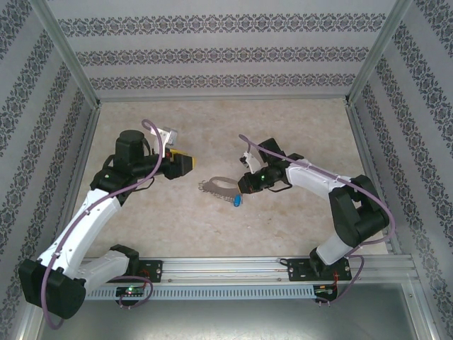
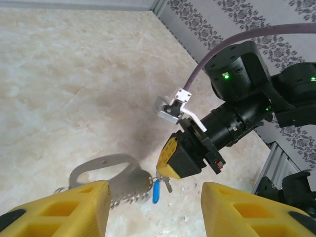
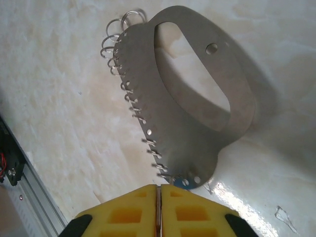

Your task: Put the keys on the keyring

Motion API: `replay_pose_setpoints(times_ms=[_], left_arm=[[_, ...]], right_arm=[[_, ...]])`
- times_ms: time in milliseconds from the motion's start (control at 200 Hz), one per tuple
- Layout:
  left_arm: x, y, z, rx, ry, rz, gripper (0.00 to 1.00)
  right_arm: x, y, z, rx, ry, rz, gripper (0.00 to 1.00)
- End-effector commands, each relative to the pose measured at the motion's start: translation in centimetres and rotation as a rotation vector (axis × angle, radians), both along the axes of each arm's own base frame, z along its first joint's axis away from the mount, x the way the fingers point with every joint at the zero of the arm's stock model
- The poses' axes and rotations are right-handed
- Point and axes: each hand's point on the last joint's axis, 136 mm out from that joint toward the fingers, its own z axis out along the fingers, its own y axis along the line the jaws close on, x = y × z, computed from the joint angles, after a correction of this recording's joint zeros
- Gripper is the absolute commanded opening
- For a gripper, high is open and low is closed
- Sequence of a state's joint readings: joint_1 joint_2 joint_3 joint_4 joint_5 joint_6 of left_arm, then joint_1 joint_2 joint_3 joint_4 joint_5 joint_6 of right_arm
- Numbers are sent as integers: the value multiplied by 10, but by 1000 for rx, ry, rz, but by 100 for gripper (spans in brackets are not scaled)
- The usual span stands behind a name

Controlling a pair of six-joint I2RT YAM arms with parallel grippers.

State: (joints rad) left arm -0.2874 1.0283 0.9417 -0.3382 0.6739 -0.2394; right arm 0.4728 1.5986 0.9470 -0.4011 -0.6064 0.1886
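Keyring (image 1: 218, 186) is held up off the bench (image 1: 297, 127) between the arms. The keys (image 1: 236, 200), blue-headed, sit at its end just beside the right tool (image 1: 243, 190). We see that tool's pads (image 3: 128, 212) closed together, pinching the keyring's end. The left tool (image 1: 190, 164) stands apart, jaws spread, empty.

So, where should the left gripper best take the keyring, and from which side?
Probably the plain curved band of the keyring beyond its oval slot, coming from the side of the left gripper. That edge is smooth and free, while the right gripper sits shut at the end by the blue key.
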Motion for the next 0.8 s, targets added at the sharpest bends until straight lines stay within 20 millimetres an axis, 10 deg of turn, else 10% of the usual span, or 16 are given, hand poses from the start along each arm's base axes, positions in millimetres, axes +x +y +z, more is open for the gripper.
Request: replay_pose_setpoints(times_ms=[0, 80, 335, 380, 565, 794], left_arm=[[-7, 14, -10, 63, 15, 52, 61], [-9, 18, -12, 76, 20, 69, 99], [-5, 35, -17, 121, 41, 176, 100], [-3, 44, -19, 144, 27, 232, 100], [4, 117, -36, 292, -69, 627, 100], [16, 174, -83, 521, -245, 837, 100]], right_arm=[[9, -2, 8, 16, -53, -15, 18], [11, -7, 19, -2, -106, -8, 26], [15, -54, 81, -133, -389, -69, 69], [18, -65, 100, -153, -482, -111, 97], [33, -134, 167, -231, -794, -453, 98], [52, -225, 128, -357, -855, -841, 98]])
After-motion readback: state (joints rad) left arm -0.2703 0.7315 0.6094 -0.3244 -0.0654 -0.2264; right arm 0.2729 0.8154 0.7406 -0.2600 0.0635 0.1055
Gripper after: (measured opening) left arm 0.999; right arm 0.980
